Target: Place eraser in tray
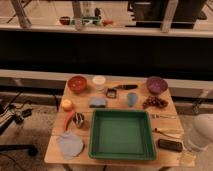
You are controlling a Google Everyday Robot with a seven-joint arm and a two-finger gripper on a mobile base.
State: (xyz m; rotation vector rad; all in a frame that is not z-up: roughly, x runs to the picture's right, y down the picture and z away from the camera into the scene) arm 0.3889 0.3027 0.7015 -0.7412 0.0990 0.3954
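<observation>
Approach stage: the spread, empty gripper (pixel 187 157) hovers at near right beside the small flat black rectangular eraser (pixel 170 145), just right of the large green rectangular plastic tray (pixel 122 135), and must next descend and close.

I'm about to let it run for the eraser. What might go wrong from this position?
The gripper, open, hangs by the table's front right corner, beside the eraser. The eraser lies flat near that edge, so a glancing approach may push it off. A yellow banana lies just behind it and may get nudged. The tray has raised walls; a low carry could catch its right wall.
</observation>
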